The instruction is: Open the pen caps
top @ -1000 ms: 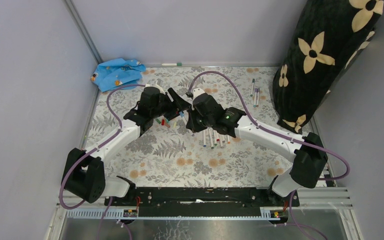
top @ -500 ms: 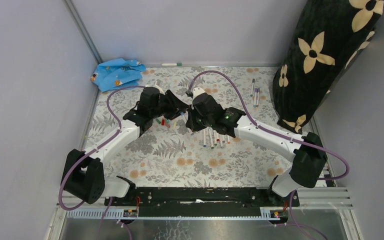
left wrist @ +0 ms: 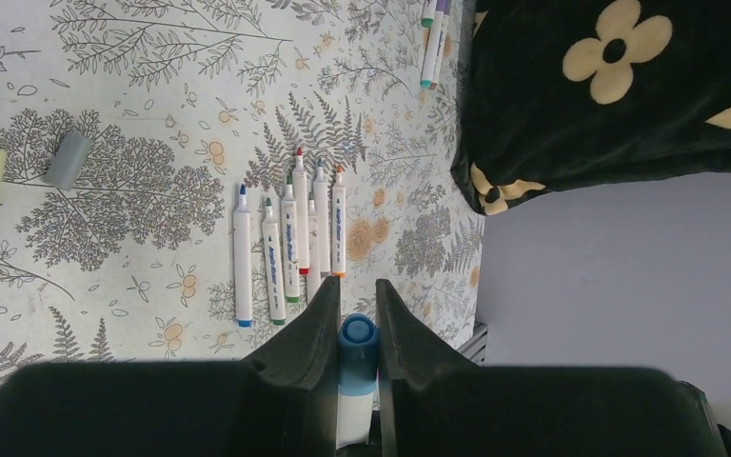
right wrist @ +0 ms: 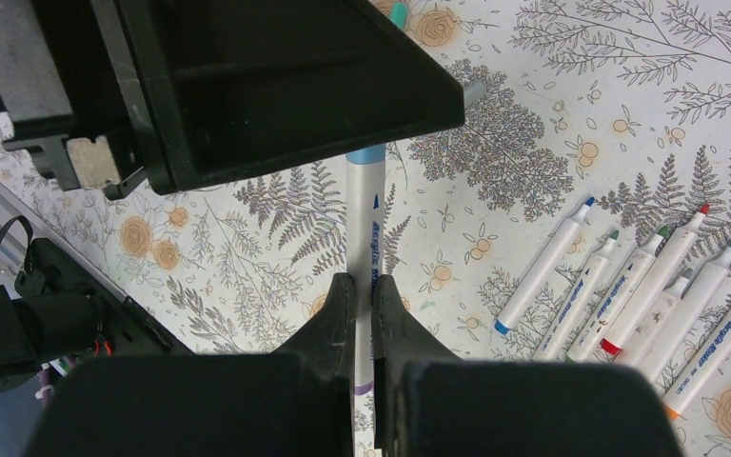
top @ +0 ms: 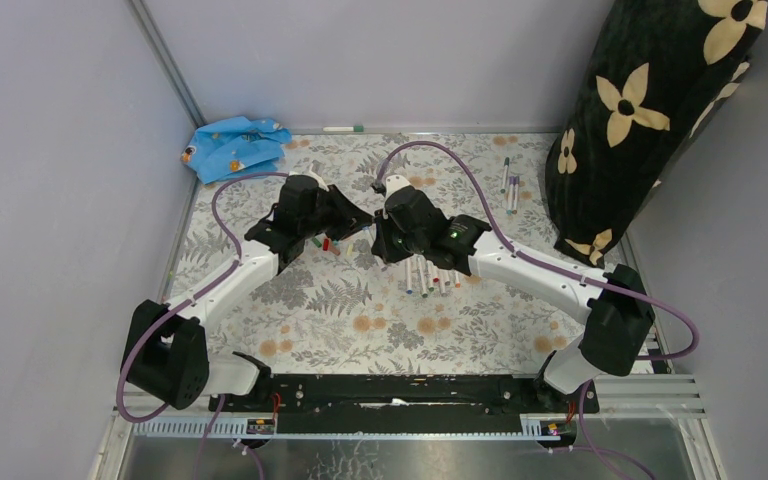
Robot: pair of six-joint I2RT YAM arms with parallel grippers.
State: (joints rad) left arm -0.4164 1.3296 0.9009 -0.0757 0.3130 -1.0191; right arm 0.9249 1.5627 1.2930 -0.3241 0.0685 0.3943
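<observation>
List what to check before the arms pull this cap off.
1. Left tool shut on cap: ok.
2. Right tool shut on pen: ok.
3. Cap seated on pen: ok.
4. Pen straight between both tools: ok.
5. Grips firm enough not to slip: cannot tell.
6. Other pens lie on the table, apart from the held one: ok.

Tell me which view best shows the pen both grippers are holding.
Right wrist: the pen runs lengthwise, white barrel and print clear. Left wrist shows its blue cap, nearly end-on, and only part of the barrel. In the top view it cannot be made out.
</observation>
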